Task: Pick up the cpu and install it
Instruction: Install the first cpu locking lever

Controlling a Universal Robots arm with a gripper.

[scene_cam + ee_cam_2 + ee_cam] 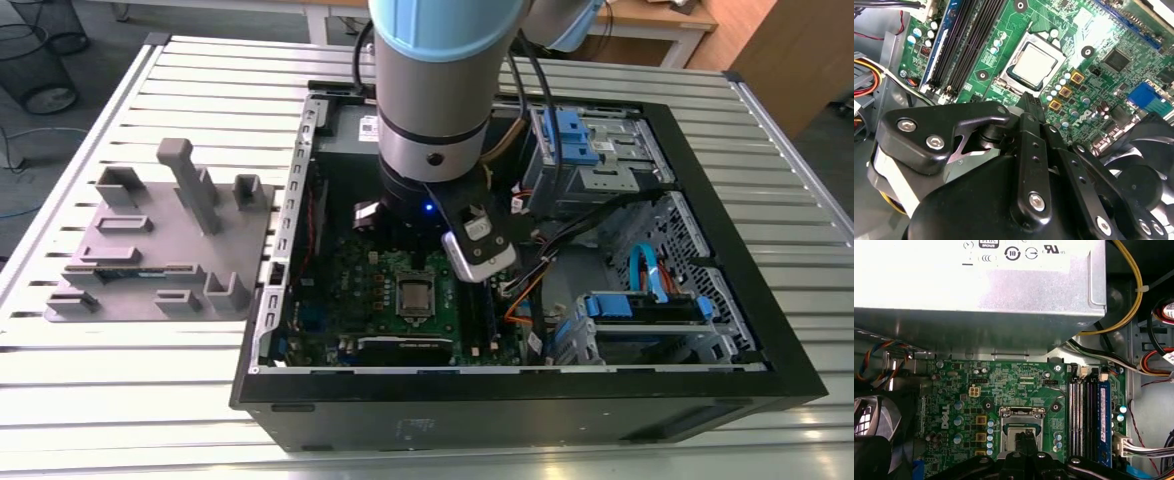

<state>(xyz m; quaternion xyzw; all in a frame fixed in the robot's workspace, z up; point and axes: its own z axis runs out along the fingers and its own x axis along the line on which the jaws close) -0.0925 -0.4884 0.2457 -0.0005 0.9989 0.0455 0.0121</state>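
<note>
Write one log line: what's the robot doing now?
gripper: above socket | cpu: seated in socket | motherboard: inside open computer case

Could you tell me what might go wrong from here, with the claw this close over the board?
1. The cpu lies in the socket with the claw just above it; a skewed press could bend contacts, if it is not fully seated.
2. Memory slots run close beside the socket, so a sideways drift might strike them.
3. Loose cables hang near the arm and could snag.
</note>
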